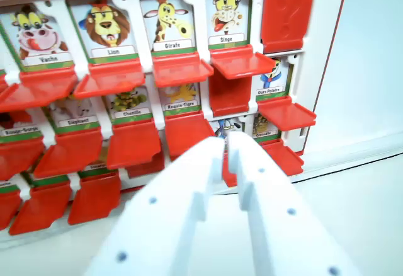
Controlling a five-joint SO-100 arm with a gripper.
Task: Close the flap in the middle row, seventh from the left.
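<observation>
Red plastic flap: the small red plastic flap (230, 90) is in the middle row, second place from the right end of the white plastic game board (327, 49). It is under the monkey picture card marked "Singe" (225, 14) and beside the polar bear picture card (272, 77).
How it stands: it looks tipped up already, and no picture shows there. So I think this job is done, or nearly.
How it feels: probably light, thin and stiff, and it swings on a little hinge. It needs a soft push, not a grab.
Where to touch: the free front edge, away from the hinge.
Hand: the white two-finger hand (227, 142) is just below the flap. Its fingers are almost pressed together with a thin slit between. It holds nothing.
Edges: the monkey's own red flap (242, 62) sticks out right above, and other flaps stick out on both sides. They are easy to bump.
Open room: the pale worktop (371, 213) at the wrist view's right is bare, a good way to back out.
</observation>
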